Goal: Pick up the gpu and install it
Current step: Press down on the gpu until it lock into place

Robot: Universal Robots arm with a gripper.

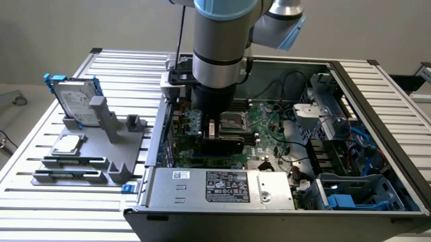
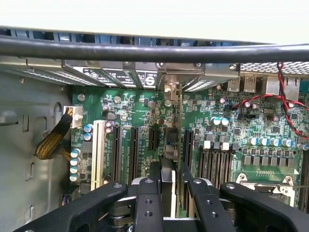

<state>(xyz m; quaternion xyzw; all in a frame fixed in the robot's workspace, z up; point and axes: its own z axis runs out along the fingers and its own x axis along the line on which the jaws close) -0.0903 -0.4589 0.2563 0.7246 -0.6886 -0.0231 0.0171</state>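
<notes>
Black gpu (image 2: 167, 175) upright, clamped in jaws, long axis along mobo slots (image 2: 133, 152).

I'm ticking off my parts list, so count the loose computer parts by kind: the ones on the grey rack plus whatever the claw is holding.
Hard drive: 1
CPU chip: 1
Slim green boards in the grey rack slots: 2
gpu, gripped in the claw: 1
Total: 5
</notes>
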